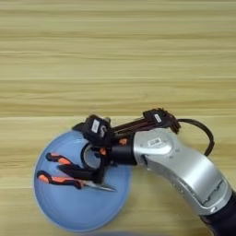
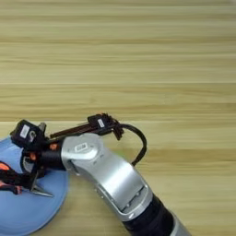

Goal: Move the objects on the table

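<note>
Needle-nose pliers point(image 1: 69, 174) with orange-and-black handles lie on a blue plate point(image 1: 78, 208) at the lower left of the wooden table point(image 1: 115, 55), jaws pointing right. My right gripper point(image 1: 93, 168) hovers just over their middle, open, with plate showing between its black fingers. One finger point(image 1: 103, 169) reaches down close to the pliers' joint. A bundle of dark hex keys point(image 1: 138, 124) with a white label lies just behind my wrist, outside the plate. In the right eye view the pliers point(image 2: 8, 179) sit at the left edge under the gripper point(image 2: 30, 171).
My silver forearm point(image 1: 184, 170) crosses the lower right corner up to the plate. A black cable point(image 1: 205, 136) loops off it beside the hex keys. Bare planks fill the whole upper half.
</note>
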You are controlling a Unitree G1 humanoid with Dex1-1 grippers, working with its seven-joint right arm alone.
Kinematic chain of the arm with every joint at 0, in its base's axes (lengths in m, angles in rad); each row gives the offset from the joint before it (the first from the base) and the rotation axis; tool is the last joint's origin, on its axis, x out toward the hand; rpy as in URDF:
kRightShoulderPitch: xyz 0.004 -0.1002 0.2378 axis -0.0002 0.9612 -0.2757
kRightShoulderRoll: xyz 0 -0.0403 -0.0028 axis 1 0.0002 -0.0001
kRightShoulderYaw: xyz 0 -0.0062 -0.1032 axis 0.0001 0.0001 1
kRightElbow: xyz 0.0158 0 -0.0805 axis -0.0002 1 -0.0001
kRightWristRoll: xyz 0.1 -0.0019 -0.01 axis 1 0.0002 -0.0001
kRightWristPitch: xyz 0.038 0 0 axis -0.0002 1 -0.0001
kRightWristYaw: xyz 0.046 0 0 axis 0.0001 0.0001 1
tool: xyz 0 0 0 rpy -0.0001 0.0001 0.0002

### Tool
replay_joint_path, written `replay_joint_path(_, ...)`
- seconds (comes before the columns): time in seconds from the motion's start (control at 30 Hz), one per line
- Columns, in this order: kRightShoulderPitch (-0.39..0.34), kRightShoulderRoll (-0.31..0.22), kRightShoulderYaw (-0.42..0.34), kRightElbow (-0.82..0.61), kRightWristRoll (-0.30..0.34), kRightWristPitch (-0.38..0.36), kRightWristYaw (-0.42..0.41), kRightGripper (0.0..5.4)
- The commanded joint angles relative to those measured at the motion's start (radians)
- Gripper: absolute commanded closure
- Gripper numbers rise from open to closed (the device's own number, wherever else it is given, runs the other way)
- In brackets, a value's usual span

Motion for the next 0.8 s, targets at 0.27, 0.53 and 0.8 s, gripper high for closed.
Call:
replay_joint_path(0.27,-0.038,-0.009,-0.241,-0.033,0.054,-0.042,-0.051,0.02)
replay_joint_path(0.53,0.006,-0.089,-0.372,0.063,0.023,-0.100,-0.071,0.02)
replay_joint_path(0.8,0.030,-0.205,-0.498,0.162,0.007,-0.167,-0.034,0.02)
